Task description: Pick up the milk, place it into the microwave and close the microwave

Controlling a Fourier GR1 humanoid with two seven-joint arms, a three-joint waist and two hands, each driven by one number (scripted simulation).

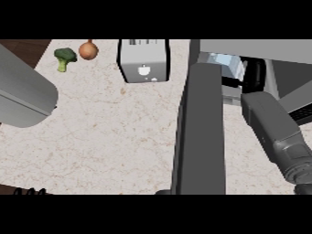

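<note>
Right hand (256,75): reached deep inside the grey box microwave (266,50), presumably to deposit; fingers hidden, grasp undeterminable.
Milk: pale blue carton (224,60) inside cavity.
Grey microwave door (200,132): stood open for access.
Left hand (30,192): fingertips at lower edge, state unclear.

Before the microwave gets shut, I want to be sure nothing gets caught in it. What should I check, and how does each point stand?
1. Door open: ok, it stands edge-on to the view.
2. Milk inside the microwave: ok, a pale blue carton shows in the opening.
3. Right robot hand off the milk: cannot tell, it is dark inside the opening.
4. Right forearm out of the door's swing: not ok, it reaches into the microwave.
5. Left robot hand out of the way: ok, it rests at the lower left edge.
</note>
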